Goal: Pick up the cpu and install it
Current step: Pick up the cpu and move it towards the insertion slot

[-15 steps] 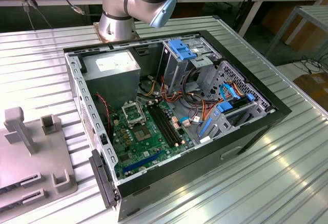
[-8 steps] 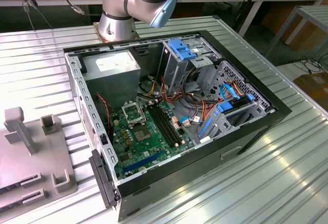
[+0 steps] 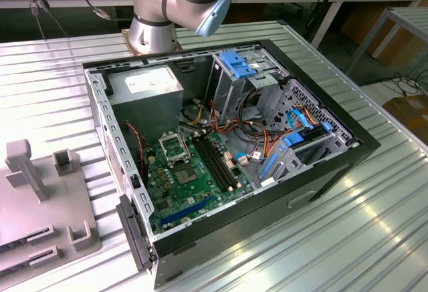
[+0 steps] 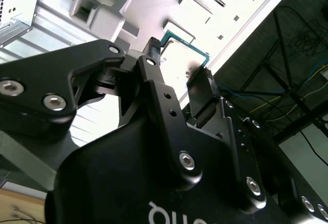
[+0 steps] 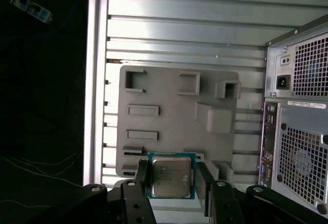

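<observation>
The cpu [image 5: 170, 177], a thin square chip with a silvery face and a green rim, sits between the two black fingers of my gripper [image 5: 172, 179], which is shut on it. In the second wrist view the cpu [image 4: 184, 55] shows its green edge between the fingertips [image 4: 151, 47], held well above the grey fixture tray [image 5: 174, 96]. The square metal-framed socket [image 3: 172, 148] lies on the green motherboard inside the open computer case [image 3: 348, 152].
The grey tray [image 3: 40, 232] with raised holders stands on the ribbed metal table at the exterior view's left. The case's rear panel [image 5: 300, 131] is beside the tray. Cables, blue drive brackets [image 3: 241, 63] and a power supply [image 3: 150, 88] crowd the case. The arm's joint [image 3: 177, 1] rises behind it.
</observation>
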`<control>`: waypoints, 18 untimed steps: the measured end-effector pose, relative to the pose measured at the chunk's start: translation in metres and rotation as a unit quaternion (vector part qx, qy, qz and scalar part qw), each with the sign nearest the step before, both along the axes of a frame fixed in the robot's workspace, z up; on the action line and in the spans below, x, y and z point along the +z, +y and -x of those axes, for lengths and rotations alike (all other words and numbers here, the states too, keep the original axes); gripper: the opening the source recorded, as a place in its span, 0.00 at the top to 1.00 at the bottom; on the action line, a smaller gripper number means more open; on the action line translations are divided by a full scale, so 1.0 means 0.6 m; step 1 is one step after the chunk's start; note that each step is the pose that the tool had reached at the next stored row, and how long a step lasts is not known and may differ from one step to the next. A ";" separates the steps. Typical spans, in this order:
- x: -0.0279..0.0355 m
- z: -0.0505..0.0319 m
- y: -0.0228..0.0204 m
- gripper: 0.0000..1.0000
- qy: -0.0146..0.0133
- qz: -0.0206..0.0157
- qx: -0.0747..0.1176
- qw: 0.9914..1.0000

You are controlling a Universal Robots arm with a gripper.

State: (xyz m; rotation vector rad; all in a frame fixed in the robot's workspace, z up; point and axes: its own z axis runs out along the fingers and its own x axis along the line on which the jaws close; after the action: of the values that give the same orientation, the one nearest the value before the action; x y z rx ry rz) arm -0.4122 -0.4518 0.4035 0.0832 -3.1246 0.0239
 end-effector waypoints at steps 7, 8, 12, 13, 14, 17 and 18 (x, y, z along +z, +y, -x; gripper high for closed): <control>0.000 -0.007 0.0000 0.53 0.000 0.000 0.000 1.000; 0.000 -0.008 0.0000 0.53 0.000 0.000 0.000 1.000; 0.000 -0.012 0.0000 0.53 0.000 0.000 0.000 1.000; 0.000 -0.014 0.0000 0.53 0.000 0.000 0.000 1.000; 0.000 -0.015 0.0000 0.53 0.000 0.000 0.000 1.000; 0.000 -0.018 0.0000 0.53 0.000 0.000 0.000 1.000; 0.000 -0.020 0.0000 0.53 0.000 0.000 0.000 1.000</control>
State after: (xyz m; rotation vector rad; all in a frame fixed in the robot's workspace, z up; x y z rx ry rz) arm -0.4003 -0.4518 0.4035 0.0832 -3.1246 0.0239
